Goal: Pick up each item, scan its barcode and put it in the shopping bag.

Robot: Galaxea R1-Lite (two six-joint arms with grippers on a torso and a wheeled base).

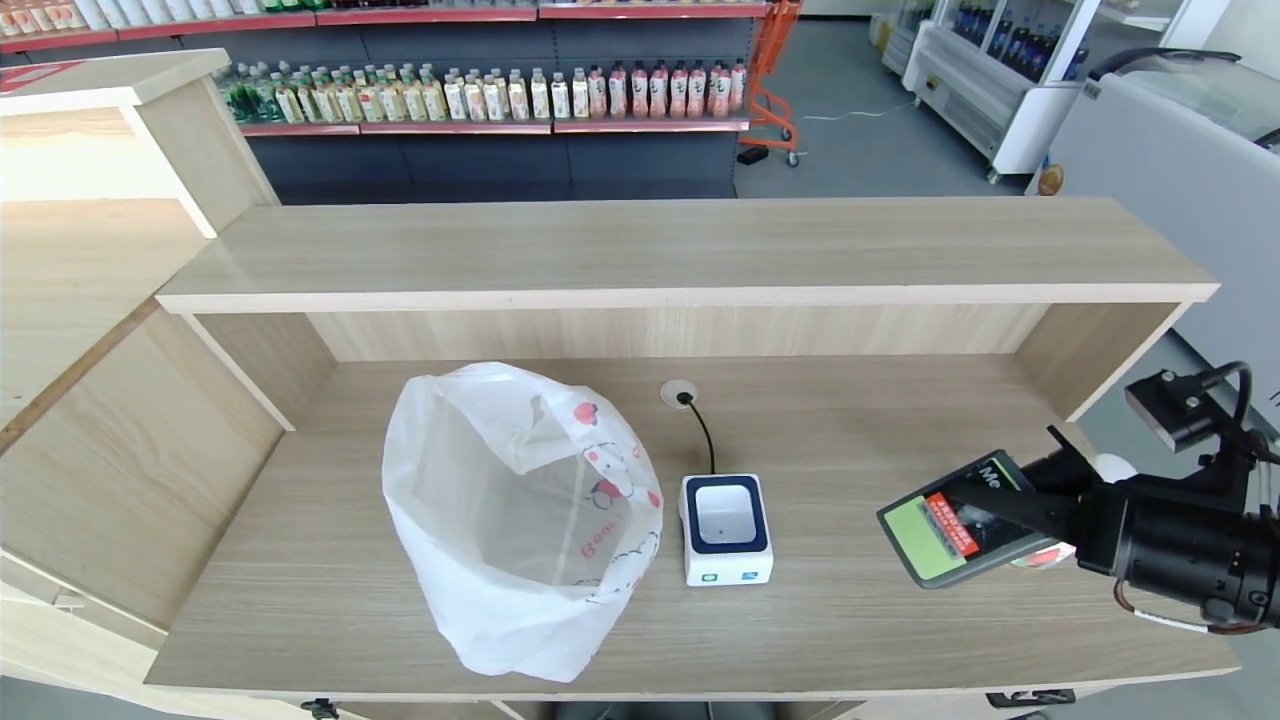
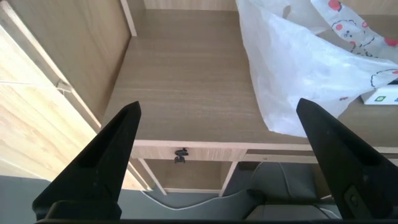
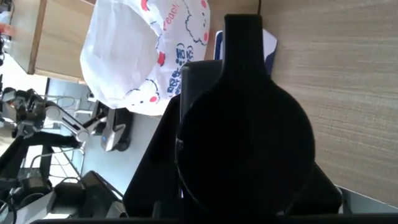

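Checkout robot with an item in its grip: nearest the robot, the left hand [image 2: 219,106] hangs by the near edge of the surface [image 1: 850,620], beyond the shopping bag [image 1: 520,520] from the scanner [image 1: 727,528], its two fingers spread wide with nothing between them. To the scanner's right and well apart from it, the right hand [image 1: 1010,505] is clamped on a flat dark packet [image 1: 925,535] with a green panel and a red label, apparently held clear of the surface. The packet's long axis runs in line with the arm, its free end pointing toward the scanner and its printed face tilted upward. The scanner's window faces up too, so the coming move likely means carrying the packet across and turning a coded side down to the glass, a job for the right hand, much the nearer. The bag stands open-mouthed just beside the scanner's left. Where the barcode lies cannot be made out, and a pale rounded object [image 1: 1112,466] behind the right hand is mostly covered. Beyond the scanner a cable [image 1: 703,430] runs to a port in the surface, then a raised ledge [image 1: 680,250], then shelves of bottles [image 1: 480,95].
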